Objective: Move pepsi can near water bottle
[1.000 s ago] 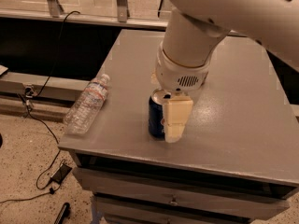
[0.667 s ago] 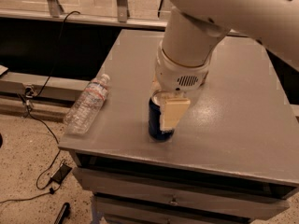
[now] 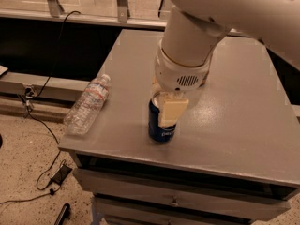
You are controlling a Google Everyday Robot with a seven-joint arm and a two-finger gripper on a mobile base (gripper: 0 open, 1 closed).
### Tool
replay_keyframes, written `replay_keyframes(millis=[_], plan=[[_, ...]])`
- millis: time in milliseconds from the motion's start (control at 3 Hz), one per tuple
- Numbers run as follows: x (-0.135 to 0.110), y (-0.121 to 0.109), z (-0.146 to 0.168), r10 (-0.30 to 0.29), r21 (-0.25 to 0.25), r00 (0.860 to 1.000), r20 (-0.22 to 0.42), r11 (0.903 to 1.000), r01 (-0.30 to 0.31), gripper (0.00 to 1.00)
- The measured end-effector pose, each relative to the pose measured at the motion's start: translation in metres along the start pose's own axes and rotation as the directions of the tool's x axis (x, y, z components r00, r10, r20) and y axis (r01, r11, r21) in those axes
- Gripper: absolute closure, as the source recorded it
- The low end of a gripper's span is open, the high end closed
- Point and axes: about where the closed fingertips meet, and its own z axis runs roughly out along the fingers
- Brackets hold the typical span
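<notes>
Grey tabletop (image 3: pixel 243 125), pepsi can (image 3: pixel 161 134) (upright) just beneath end effector (image 3: pixel 164 112)

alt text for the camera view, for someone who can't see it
The robot's gripper is at an upright pepsi can, reaching from above, near the front edge of a grey table. A clear water bottle lies on its side at the table's left edge, apart from the can.
</notes>
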Motion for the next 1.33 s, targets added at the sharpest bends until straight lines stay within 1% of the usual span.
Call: replay_keyframes(millis=[333,667,1000,1333], plan=[[-0.001,0.0,-0.001,-0.002,0.004,1.0,0.001,1.0,0.002,1.0],[-0.008,-0.009,-0.002,0.002,-0.006,0.999,0.039,1.0,-0.002,1.0],[-0.024,-0.033,-0.004,0.001,-0.021,0.998,0.065,0.9998,0.0,1.0],[-0.047,-0.061,-0.009,-0.015,-0.013,0.997,0.072,0.9998,0.016,1.0]])
